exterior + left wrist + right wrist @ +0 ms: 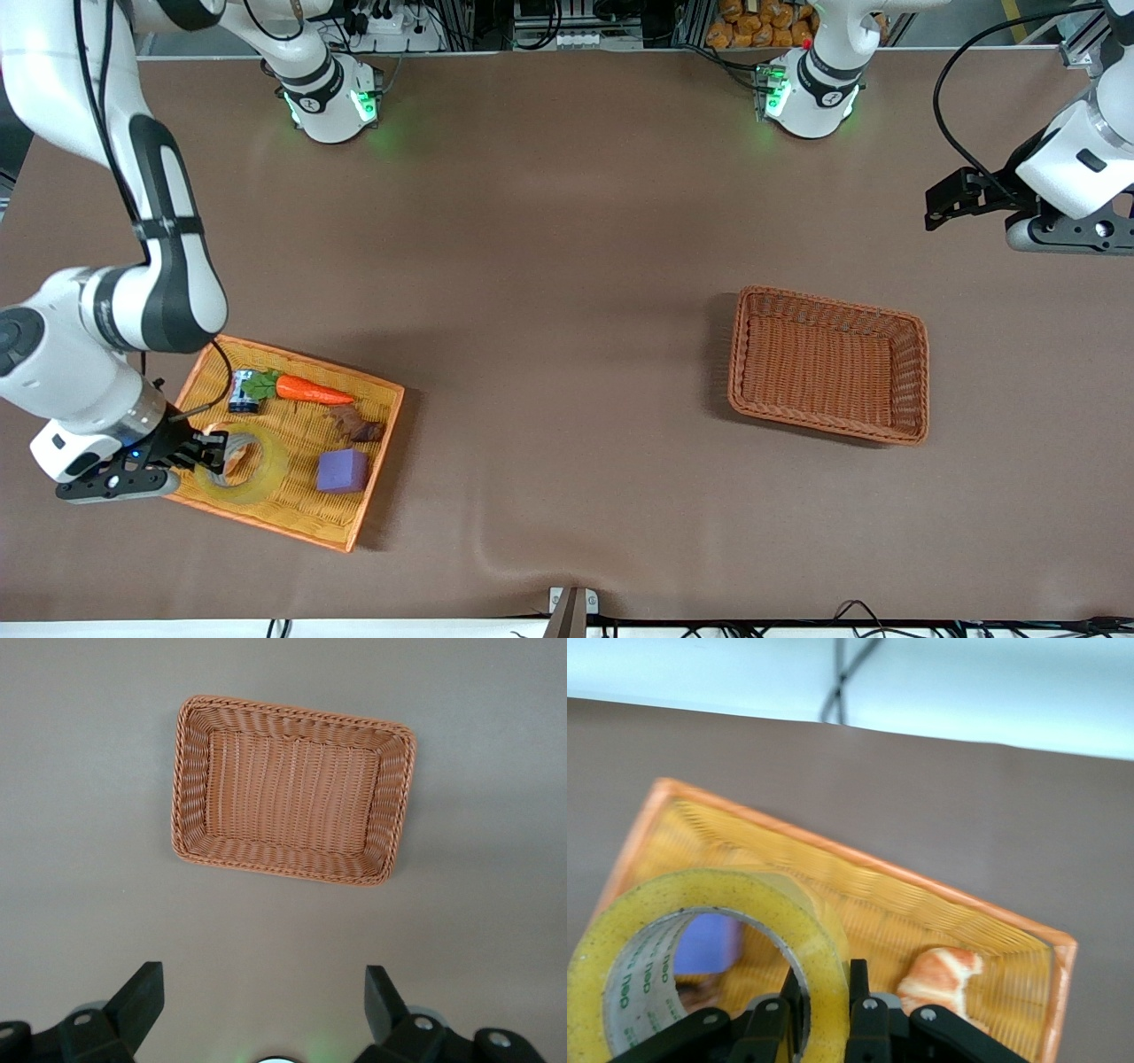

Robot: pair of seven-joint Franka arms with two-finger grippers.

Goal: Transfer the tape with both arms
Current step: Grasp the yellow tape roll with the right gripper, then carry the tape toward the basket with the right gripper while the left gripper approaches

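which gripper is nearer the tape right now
Right. The right gripper is shut on the wall of the tape over the yellow tray. The left gripper waits open, up over bare table at the left arm's end, near the brown basket.

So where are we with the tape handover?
Early. Done: the right gripper has shut on the wall of the tape, one finger inside the ring. In hand: the roll is over the yellow tray, lifted clear. Left: pass to the left gripper, which waits open above the table near the brown basket.
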